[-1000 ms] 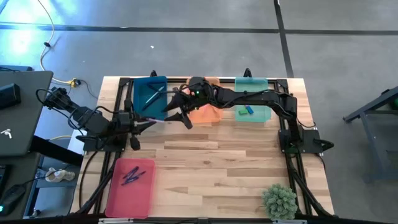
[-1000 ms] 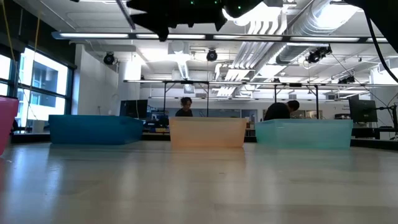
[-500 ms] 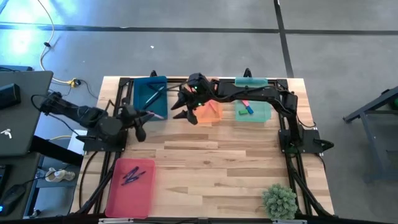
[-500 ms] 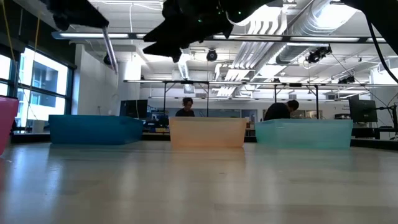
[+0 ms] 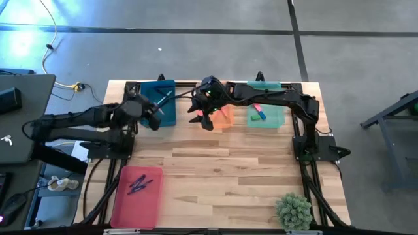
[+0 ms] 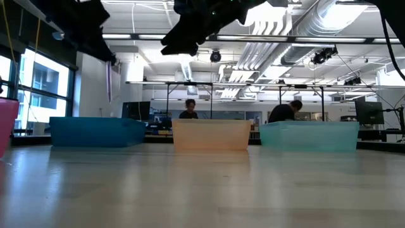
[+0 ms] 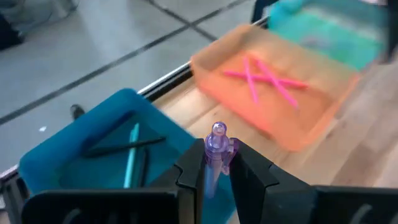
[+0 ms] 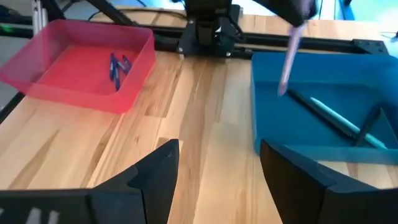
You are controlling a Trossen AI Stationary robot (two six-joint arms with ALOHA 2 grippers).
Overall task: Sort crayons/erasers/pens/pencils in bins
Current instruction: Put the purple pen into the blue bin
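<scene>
Left gripper (image 5: pixel 157 119) sits over the near right part of the blue bin (image 5: pixel 149 91), at roughly eleven o'clock on the table (image 5: pixel 222 170). In the left wrist view its fingers (image 7: pixel 189 174) are pinched nearly together on a purple pen (image 7: pixel 214 155), which stands upright between them with its tip protruding above. In the low view the pen (image 6: pixel 109 79) hangs vertically from that gripper, well above the blue bin (image 6: pixel 95 131).

Right gripper (image 5: pixel 204 119) hovers at twelve o'clock, over the near left corner of the orange bin (image 5: pixel 225 116). In the right wrist view its fingers (image 8: pixel 155 171) are spread wide with nothing between them.

Contents observed:
- Blue bin: a light blue stick (image 7: pixel 130 163) and dark sticks (image 7: pixel 121 146).
- Orange bin (image 7: pixel 323 99): crossed pink sticks (image 7: pixel 261 78).
- Green bin (image 5: pixel 271 119), at one o'clock: erasers, one pink (image 5: pixel 257 108), one blue (image 5: pixel 260 115), one green (image 5: pixel 253 118).
- Red bin (image 5: pixel 124 202), at seven o'clock, well apart from the other three: several dark blue sticks (image 5: pixel 139 185).

A small green plant (image 5: pixel 293 211) stands at five o'clock on the table. Two people (image 6: pixel 188 109) are visible in the room behind the bins in the low view.
</scene>
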